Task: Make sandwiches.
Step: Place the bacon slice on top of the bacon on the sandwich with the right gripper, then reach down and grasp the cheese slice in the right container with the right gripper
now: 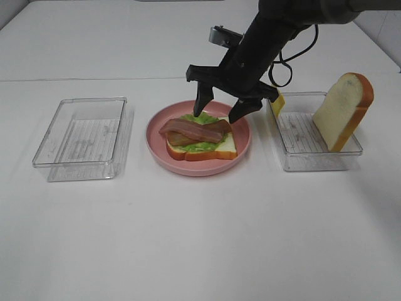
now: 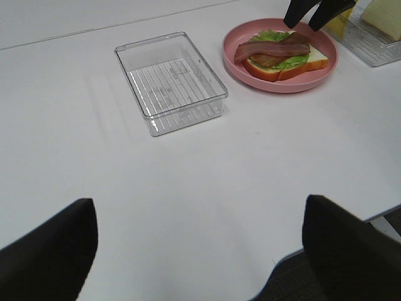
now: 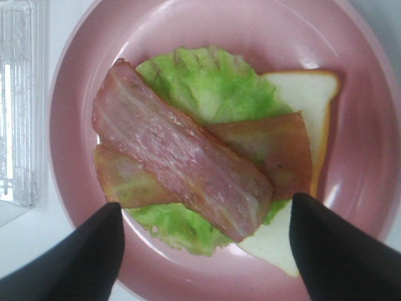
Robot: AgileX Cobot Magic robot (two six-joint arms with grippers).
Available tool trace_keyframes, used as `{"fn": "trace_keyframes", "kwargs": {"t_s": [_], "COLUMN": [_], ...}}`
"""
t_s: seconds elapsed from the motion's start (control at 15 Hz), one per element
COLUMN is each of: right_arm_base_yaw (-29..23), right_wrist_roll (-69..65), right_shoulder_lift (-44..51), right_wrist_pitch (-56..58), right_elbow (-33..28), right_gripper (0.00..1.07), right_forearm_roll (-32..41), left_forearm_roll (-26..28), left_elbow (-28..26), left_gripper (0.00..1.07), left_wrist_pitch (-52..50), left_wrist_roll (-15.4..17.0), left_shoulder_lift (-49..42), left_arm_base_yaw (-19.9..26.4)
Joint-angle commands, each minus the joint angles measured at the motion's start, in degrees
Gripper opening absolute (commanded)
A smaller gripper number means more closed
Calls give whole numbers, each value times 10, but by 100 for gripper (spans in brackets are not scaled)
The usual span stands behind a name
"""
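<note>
Sandwich stack sits on the round pink plate (image 1: 156, 145), mid-tabletop (image 1: 200, 244): square white bread slice with orange-brown crust (image 1: 227, 145) at the bottom, ruffled green lettuce leaf (image 1: 199, 147) on it, two reddish-brown bacon strips (image 1: 191, 130) on top, overlapping at a shallow angle. Right end effector (image 1: 217, 116) hangs just above the bacon, jaws well apart, nothing in them. My read: bacon is placed, cheese is next. To do it cleanly, lift straight up before traversing so the fingertips don't snag a strip or drag the lettuce. Then go for the thin yellow cheese slice (image 1: 277, 103) at the near-plate end of the right clear plastic tray (image 1: 316, 162). It's partly hidden behind the arm, so approach from above. The second bread slice (image 1: 341, 113) leans upright in that same tray, don't knock it. Left end effector (image 2: 199, 210) is fully open, holding nothing, over bare tabletop near the left clear plastic tray (image 1: 81, 170). Count: 2 bread, 1 lettuce, 2 bacon, 1 cheese, 1 plate, 2 trays.
</note>
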State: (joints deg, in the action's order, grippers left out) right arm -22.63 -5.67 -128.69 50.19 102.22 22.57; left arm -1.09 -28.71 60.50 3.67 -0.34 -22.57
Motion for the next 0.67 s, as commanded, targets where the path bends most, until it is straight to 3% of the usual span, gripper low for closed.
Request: {"fn": "trace_keyframes", "kwargs": {"t_s": [0.07,0.33,0.67], "right_arm_base_yaw": [1,1,3], "right_wrist_roll": [-17,-42,-49], "right_shoulder_lift": [29,78,84], "right_wrist_pitch": [28,95,215], "right_elbow": [2,16,117], "right_gripper": [71,73,72], "right_forearm_roll": [-51,-151,-265], "left_forearm_roll": [-2,-2,-2], "left_elbow": [1,1,1], "left_gripper": [84,84,84], "left_wrist_pitch": [-5,-5,-5], "left_wrist_roll": [2,2,2], "left_shoulder_lift": [-11,-11,-11], "left_arm_base_yaw": [-2,-2,-2]}}
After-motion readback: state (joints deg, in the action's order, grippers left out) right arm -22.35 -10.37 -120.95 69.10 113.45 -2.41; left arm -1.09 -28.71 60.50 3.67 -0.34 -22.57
